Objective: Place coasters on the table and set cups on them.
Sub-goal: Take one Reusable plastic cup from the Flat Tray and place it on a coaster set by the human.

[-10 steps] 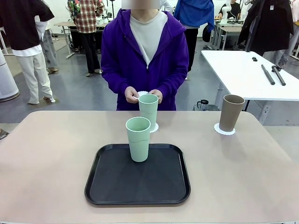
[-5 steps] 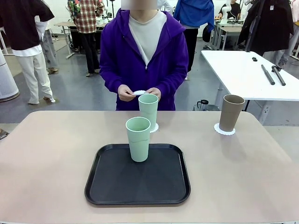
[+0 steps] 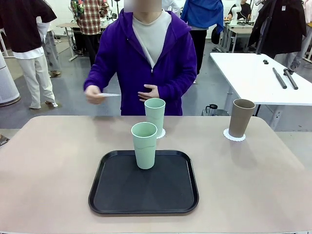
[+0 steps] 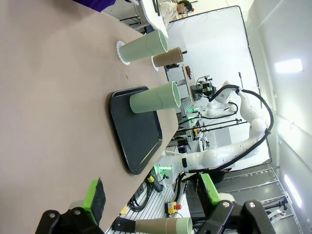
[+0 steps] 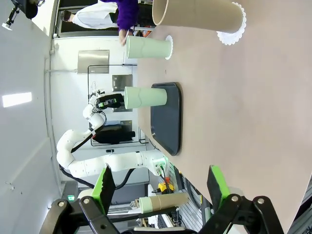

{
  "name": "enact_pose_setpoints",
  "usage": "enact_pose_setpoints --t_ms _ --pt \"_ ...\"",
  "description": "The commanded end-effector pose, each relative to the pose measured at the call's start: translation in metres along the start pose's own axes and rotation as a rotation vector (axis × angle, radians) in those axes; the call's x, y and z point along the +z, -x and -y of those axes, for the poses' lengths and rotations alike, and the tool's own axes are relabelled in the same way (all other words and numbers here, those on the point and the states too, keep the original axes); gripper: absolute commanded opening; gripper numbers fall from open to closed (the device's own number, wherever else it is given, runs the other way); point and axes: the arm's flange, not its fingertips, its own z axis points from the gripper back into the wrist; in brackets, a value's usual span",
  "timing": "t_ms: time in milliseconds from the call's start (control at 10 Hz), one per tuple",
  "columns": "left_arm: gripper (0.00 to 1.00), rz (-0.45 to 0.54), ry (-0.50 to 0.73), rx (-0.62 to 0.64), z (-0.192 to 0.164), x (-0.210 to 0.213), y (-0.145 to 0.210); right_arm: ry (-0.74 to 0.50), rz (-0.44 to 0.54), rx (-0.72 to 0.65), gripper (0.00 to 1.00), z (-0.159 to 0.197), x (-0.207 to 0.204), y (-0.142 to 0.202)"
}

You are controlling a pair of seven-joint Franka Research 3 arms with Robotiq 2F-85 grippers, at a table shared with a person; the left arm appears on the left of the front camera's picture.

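One mint cup [image 3: 145, 145] stands on the black tray [image 3: 144, 195]. Behind the tray a second mint cup [image 3: 155, 116] rests on a coaster [image 3: 161, 133] on the table [image 3: 53, 165]. At the far right the brown cup [image 3: 241, 117] stands on another coaster [image 3: 234, 136]. The person holds a third coaster [image 3: 110, 94] flat in one hand, out over the far left edge. In the left wrist view my left gripper [image 4: 151, 195] is open above the table with nothing between its fingers; the tray cup [image 4: 155, 97] lies ahead. My right gripper [image 5: 162, 187] is open too, with the brown cup [image 5: 197, 13] far ahead.
The person in a purple hoodie [image 3: 146, 58] stands at the far edge, the other hand [image 3: 148, 91] against the belly. A white table [image 3: 258, 78] with dark tools stands at the back right. The tan top to the left and right of the tray is bare.
The person's hand has swung out to the picture's left with the coaster, away from the chest. The other hand stays near the belly. Cups, tray and both grippers have not moved.
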Motion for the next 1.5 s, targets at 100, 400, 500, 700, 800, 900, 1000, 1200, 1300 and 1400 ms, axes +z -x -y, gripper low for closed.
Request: enact_pose_setpoints --t_ms 100,400,500,700,800,900,1000,1200,1300,1400 --pt "1.0 0.002 0.011 -0.02 0.001 0.0016 0.0007 -0.005 -0.009 0.004 1.0 -0.0016 0.0011 -0.0017" --pt "1.0 0.002 0.011 -0.02 0.001 0.0016 0.0007 -0.005 -0.009 0.004 1.0 -0.0016 0.0011 -0.0017" --pt "1.0 0.002 0.011 -0.02 0.001 0.0016 0.0007 -0.005 -0.009 0.004 1.0 -0.0016 0.0011 -0.0017" --pt "1.0 0.002 0.011 -0.02 0.001 0.0016 0.0007 -0.005 -0.009 0.004 1.0 -0.0016 0.0011 -0.0017" --pt "1.0 0.002 0.011 -0.02 0.001 0.0016 0.0007 -0.005 -0.009 0.004 1.0 -0.0016 0.0011 -0.0017" --pt "1.0 0.002 0.011 -0.02 0.001 0.0016 0.0007 -0.005 -0.009 0.004 1.0 -0.0016 0.0011 -0.0017" --pt "1.0 0.002 0.011 -0.02 0.001 0.0016 0.0007 -0.005 -0.009 0.004 1.0 -0.0016 0.0011 -0.0017" --pt "1.0 0.002 0.011 -0.02 0.001 0.0016 0.0007 -0.005 -0.009 0.004 1.0 -0.0016 0.0011 -0.0017" --pt "1.0 0.002 0.011 -0.02 0.001 0.0016 0.0007 -0.005 -0.009 0.004 1.0 -0.0016 0.0011 -0.0017" --pt "1.0 0.002 0.011 -0.02 0.001 0.0016 0.0007 -0.005 -0.009 0.004 1.0 -0.0016 0.0011 -0.0017"
